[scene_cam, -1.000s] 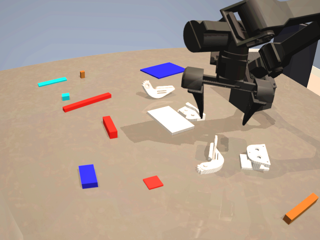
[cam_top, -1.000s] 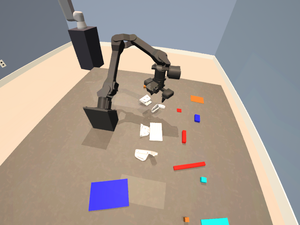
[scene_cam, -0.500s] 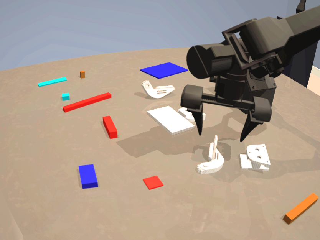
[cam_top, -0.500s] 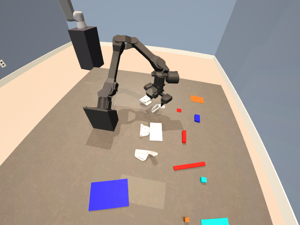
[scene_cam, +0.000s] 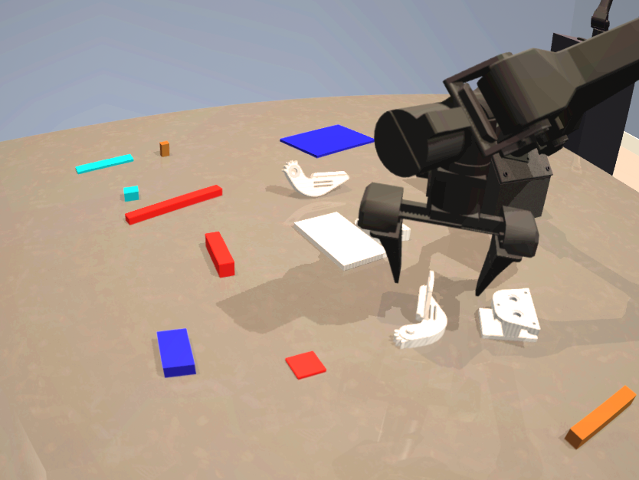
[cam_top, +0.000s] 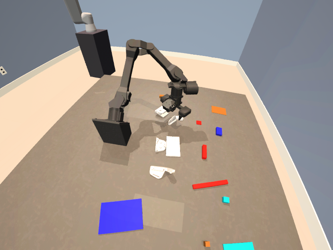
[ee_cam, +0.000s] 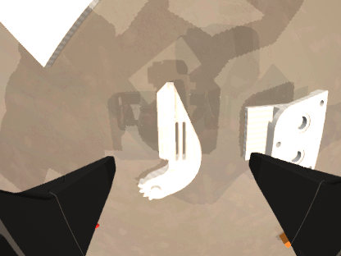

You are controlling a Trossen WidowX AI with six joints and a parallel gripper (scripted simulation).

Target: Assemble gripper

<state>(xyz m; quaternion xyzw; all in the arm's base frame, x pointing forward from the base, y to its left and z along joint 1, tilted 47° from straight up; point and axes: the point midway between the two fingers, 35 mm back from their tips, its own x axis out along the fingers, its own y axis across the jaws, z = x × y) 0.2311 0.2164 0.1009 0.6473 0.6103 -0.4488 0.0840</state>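
And it's all still to play for: gripper (cam_top: 173,114) (scene_cam: 437,288) (ee_cam: 182,157) jaws wide apart, holding nothing, above one toothed claw (cam_top: 174,118) (scene_cam: 433,330) (ee_cam: 188,164); its twin (cam_top: 157,172) (scene_cam: 312,186) lies apart, gripper base (cam_top: 160,145) (scene_cam: 406,231) unfilled, housing plate (cam_top: 161,110) (scene_cam: 527,316) (ee_cam: 287,135) off. Both mountings, meshing and closing remain.

Wht toothed jaw (cam_top: 172,120) (scene_cam: 432,333) (ee_cam: 189,164), 2nd jaw (cam_top: 157,172) (scene_cam: 313,187) apart, both off pinned gripper base (cam_top: 158,147) (scene_cam: 406,231), 2-hole housing plate (cam_top: 160,110) (scene_cam: 527,304) (ee_cam: 288,135) near 1st

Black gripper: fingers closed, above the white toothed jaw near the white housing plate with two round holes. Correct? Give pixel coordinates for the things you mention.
Fingers wrong: the black gripper (cam_top: 172,112) (scene_cam: 437,289) (ee_cam: 182,157) is open, fingers wide apart, as the wrist view shows. It is above the white toothed jaw (scene_cam: 438,325) (ee_cam: 189,160) near the white housing plate with two round holes (scene_cam: 523,310) (ee_cam: 288,135).
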